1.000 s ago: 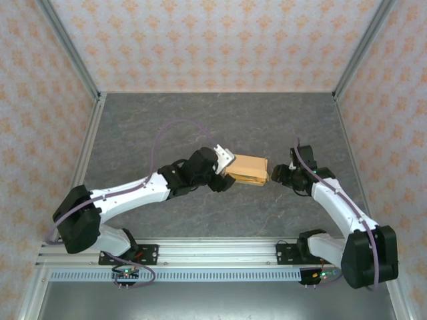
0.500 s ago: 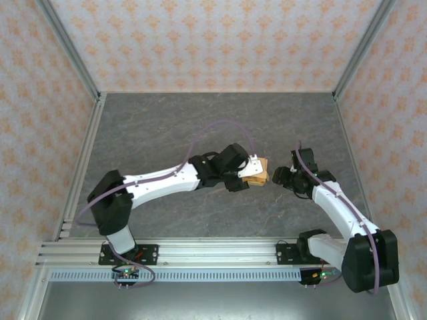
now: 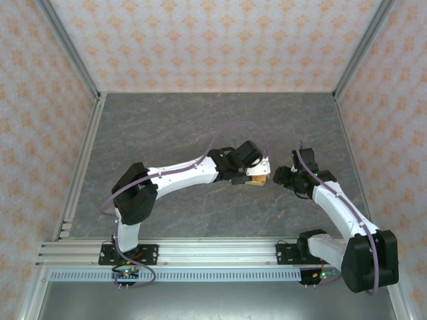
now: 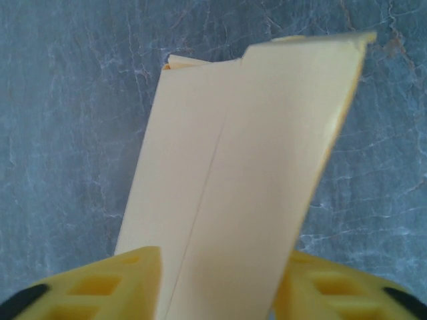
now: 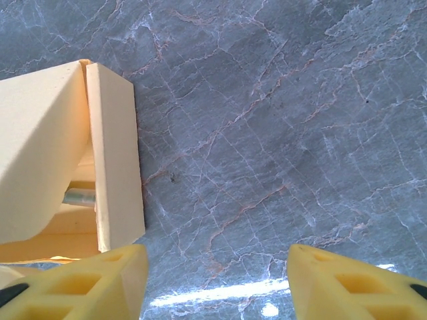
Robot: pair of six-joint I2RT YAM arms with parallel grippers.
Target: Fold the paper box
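One box, near the middle of the tabletop, mostly hidden under the left pincer; two pincers; the left pincer is closing on the box, its near end cut off; the right pincer stands wide open beside it, holding nothing.

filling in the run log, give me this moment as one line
left gripper: part open, closing on paper box | right gripper: open, empty, beside box's open end | stage: end flap not closed
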